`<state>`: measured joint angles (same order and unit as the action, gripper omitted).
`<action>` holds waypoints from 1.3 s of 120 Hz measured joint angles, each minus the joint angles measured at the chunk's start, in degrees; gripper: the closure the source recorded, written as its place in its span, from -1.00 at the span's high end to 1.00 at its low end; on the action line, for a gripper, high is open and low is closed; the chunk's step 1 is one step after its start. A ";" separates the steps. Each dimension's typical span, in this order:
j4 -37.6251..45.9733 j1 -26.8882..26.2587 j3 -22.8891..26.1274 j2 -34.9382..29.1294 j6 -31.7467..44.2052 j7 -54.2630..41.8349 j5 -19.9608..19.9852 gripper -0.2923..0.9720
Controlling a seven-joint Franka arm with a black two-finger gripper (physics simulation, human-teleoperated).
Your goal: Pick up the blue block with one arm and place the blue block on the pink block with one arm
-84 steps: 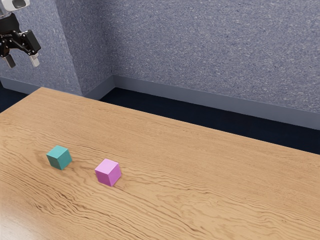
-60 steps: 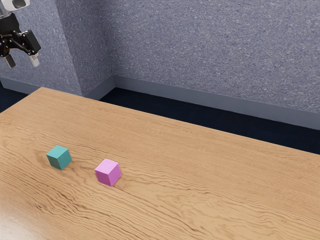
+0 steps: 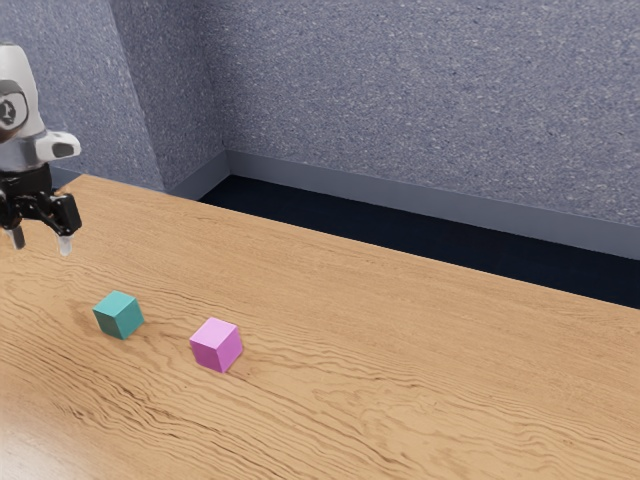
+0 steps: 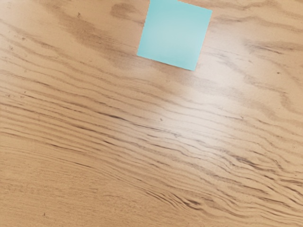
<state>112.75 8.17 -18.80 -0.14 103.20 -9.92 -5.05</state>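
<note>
The wooden table (image 3: 420, 360) spans the scene. The arm (image 3: 20, 120) comes in at the exterior view's far left. Its gripper (image 3: 40, 240) hangs above the tabletop, jaws spread with nothing between them. The blue block (image 3: 118, 314), teal in shade, sits on the table below the jaws, offset toward the exterior view's right and nearer the camera. The hand probably needs that shift before descending. The pink block (image 3: 216, 344) lies near it, further right, not touching.

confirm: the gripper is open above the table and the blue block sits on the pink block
No: the blue block rests on the table beside the pink block, apart from it, as the exterior view shows. The gripper is open above the table.
</note>
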 joint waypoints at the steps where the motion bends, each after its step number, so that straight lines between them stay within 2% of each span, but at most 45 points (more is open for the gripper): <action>1: 0.06 0.02 -0.03 0.53 0.74 -0.04 0.20 0.54; 14: 1.76 -0.70 -1.20 5.49 9.10 -0.50 5.14 0.54; 30: 3.97 0.84 -1.56 6.63 15.97 -4.08 8.39 0.54; 45: 4.54 0.98 -1.59 6.78 17.74 -8.48 9.60 0.54; 62: 5.54 0.93 -1.49 6.46 17.39 -14.98 13.15 0.54; 78: 6.69 0.93 -1.49 7.36 16.94 -19.95 13.91 0.54; 118: 7.17 1.10 -1.49 12.47 24.85 -30.11 13.14 0.54; 142: 7.02 1.05 -1.18 14.53 28.10 -33.17 14.66 0.54; 156: 6.93 1.04 -0.94 14.72 29.01 -31.73 15.25 0.54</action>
<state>119.68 9.21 -19.74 14.58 132.21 -41.65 10.20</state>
